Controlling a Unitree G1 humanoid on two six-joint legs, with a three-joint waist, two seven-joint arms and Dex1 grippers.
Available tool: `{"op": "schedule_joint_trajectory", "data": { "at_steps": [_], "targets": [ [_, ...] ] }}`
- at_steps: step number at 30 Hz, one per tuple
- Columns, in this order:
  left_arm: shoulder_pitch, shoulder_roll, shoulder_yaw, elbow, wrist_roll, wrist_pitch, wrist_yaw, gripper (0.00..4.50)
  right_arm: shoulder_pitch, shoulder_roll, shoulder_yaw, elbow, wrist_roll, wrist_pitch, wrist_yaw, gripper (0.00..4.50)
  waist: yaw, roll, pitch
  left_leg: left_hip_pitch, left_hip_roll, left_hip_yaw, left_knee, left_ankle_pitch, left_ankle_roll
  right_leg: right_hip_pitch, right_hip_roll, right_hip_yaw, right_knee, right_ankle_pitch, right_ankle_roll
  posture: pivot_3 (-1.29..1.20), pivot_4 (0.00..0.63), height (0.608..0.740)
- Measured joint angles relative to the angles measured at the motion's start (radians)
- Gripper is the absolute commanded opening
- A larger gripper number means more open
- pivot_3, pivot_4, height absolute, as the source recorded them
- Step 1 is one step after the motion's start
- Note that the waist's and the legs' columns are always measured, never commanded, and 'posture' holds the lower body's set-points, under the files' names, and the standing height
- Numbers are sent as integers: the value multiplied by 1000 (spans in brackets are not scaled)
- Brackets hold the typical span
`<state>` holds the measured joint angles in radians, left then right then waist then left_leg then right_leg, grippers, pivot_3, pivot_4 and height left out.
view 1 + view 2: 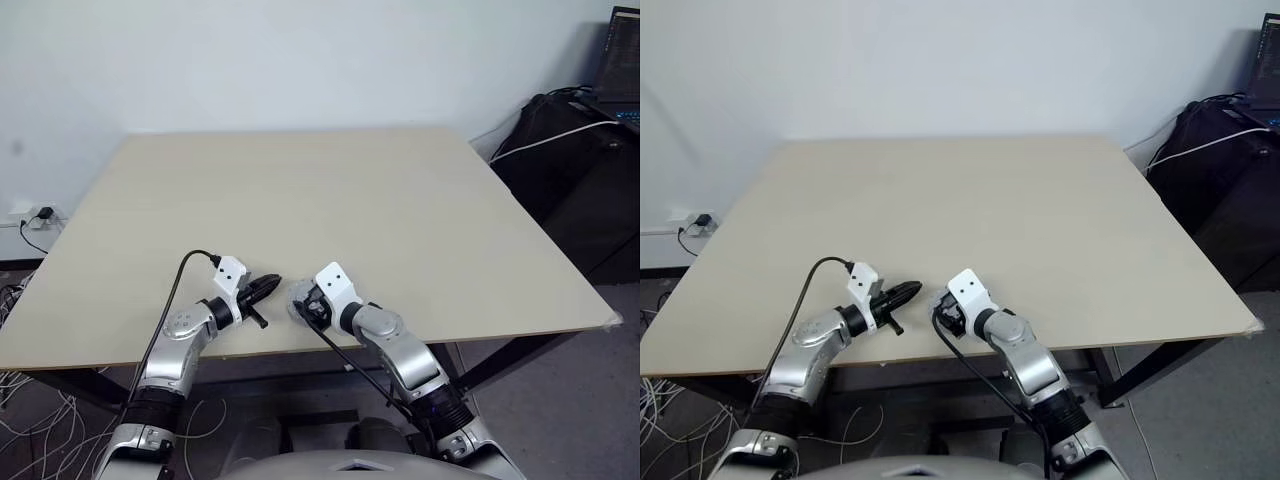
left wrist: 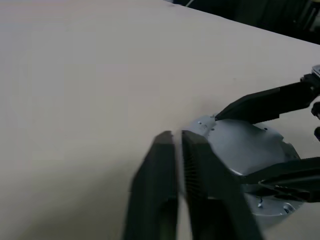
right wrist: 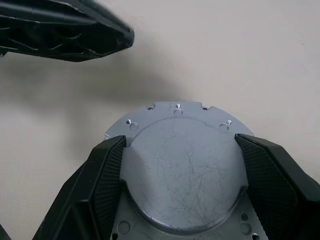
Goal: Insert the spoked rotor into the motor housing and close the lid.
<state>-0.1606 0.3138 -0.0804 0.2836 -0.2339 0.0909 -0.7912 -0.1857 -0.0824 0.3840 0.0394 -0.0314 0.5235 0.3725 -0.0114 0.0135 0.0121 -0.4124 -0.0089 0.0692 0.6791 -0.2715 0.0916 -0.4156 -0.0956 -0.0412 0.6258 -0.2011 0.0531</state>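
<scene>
now, in the left eye view, the table (image 1: 400, 220) is pale wood, and both arms work near its front edge. the left tool (image 1: 262, 289) has its 2 black fingers pressed together with nothing between them, and it points toward the right tool (image 1: 303, 302), which sits just beside it over a small round silver part. the silver part is mostly hidden under the white wrist block, so i cannot read it well from here.

in the right eye view the same pair shows, the left tool tip near the right one but apart from it.

in the left wrist view, the closed fingers (image 2: 195, 170) rise in front of the lid (image 2: 245, 150), a silver-grey domed disc held above the table. the 2 fingers of the other arm stand on opposite sides of it.

in the right wrist view, the right tool is set wide and its pads (image 3: 107, 165) press both sides of the lid dome, so it holds the lid. the closed left tool is near the far edge, not touching. whether the spoked rotor and motor housing sit under this lid, i cannot tell.

the risk, i think, is that the lid is not seated flat: a push from the closed left tool could tilt it, or slide it out of the grip.
</scene>
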Motion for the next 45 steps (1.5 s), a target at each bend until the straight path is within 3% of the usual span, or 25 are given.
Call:
{"op": "schedule_joint_trajectory", "data": {
  "at_steps": [12, 34, 35, 37, 45],
  "targets": [
    [-140, 41, -91, 82, 56, 135, -124, 20, 2, 4, 0, 0, -1, 1, -1, 3204, 0, 0, 0, 0, 0, 0, 0, 1, -1, 0, 2, 0, 0, 0, 0, 0, 0, 740],
    [-215, 26, -147, 108, 141, 245, -120, 20, 7, 5, -2, -2, -1, 1, 0, 3204, 1, 0, 0, 1, 0, -1, 0, 1, -1, 1, 0, 0, 0, 0, 0, 0, 0, 740],
    [-216, 25, -147, 108, 142, 246, -120, 0, 7, 5, -1, -3, 0, 1, 0, 3959, 1, 0, 0, 1, 0, -1, 0, 1, -1, 1, 0, 0, 0, 0, 0, 0, 0, 740],
    [-217, 24, -147, 108, 144, 247, -121, 0, 10, 5, -2, -5, 7, 2, 14, 4460, 1, -1, 0, 1, 0, -1, 0, 1, -1, 1, 0, 0, 0, 0, 0, 0, 0, 740],
    [-217, 19, -143, 108, 143, 248, -120, 0, 15, 8, -11, -8, 26, 6, 23, 4460, 2, -1, 0, 0, 0, -2, 0, 1, -1, 1, 0, 0, 0, 0, 0, 0, 0, 740]
  ]
}}
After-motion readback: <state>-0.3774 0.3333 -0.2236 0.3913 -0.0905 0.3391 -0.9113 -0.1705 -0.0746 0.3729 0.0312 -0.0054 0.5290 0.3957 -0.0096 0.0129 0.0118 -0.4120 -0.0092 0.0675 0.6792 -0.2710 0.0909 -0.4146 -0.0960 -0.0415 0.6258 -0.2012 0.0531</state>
